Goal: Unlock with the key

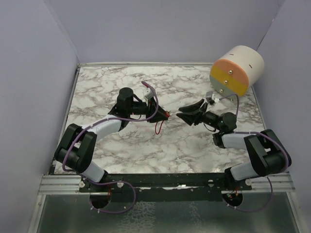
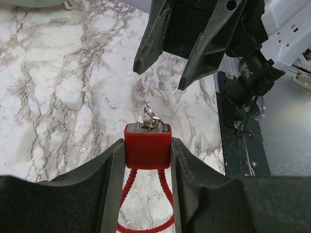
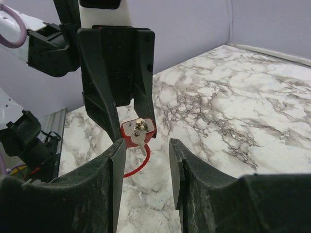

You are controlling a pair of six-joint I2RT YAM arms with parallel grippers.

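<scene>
within left tool (image 2: 147,144), one red padlock (image 2: 147,154), one key (image 2: 149,118)

Overhead rear view, close opposed wrist views, sharing padlock (image 2: 147,145)

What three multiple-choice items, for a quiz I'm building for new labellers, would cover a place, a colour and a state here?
1. Where is the red padlock?
A held by nothing
B between the left jaws
C between the right jaws

2. What colour is its cable loop?
A red
B blue
C black

3. How do the right jaws stand?
A shut on the key
B open, apart from the key
C shut on nothing

Answers:
1 B: the left jaws press the padlock's two sides.
2 A: the loop matches the red body.
3 B: a clear gap shows between the right jaws, with the key in the lock ahead of them.
</scene>
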